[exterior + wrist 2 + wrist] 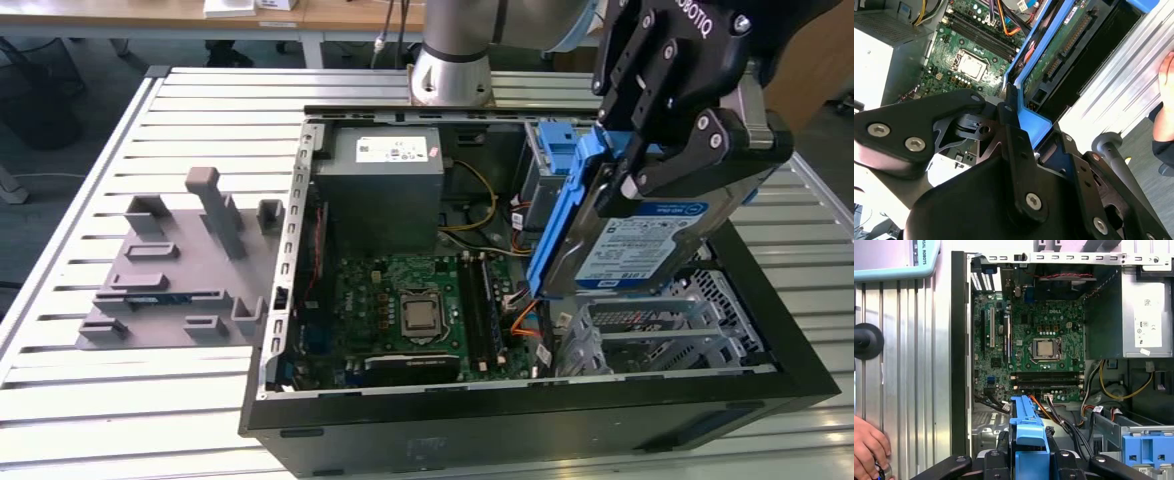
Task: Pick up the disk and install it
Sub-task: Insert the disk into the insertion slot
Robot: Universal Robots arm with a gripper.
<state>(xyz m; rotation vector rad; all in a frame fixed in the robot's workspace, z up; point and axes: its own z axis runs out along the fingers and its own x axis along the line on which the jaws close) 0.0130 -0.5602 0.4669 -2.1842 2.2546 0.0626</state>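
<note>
Overall, one gripper (pixel 663 175) and one disk (pixel 638 250) appeared in the exterior view. The gripper's two fingers (pixel 701 135) were closed on the disk from both sides, near its upper end. The disk, framed by one blue carrier (pixel 561 220), hung tilted at about 3 o'clock in that view, over the one drive cage (pixel 667 335) of the open computer case (pixel 534 425). Contact between its lower edge and the cage could not be judged. Inside the case lay one motherboard (pixel 400 290) bearing one processor socket (pixel 422 312), with one grey power supply (pixel 387 185) at 12 o'clock of the board. One grey fixture plate (pixel 160 285) sat on the slatted table (pixel 200 110) at 9 o'clock, apart from the case. One person's hand (pixel 869 452) showed over the table in the first wrist view.
</note>
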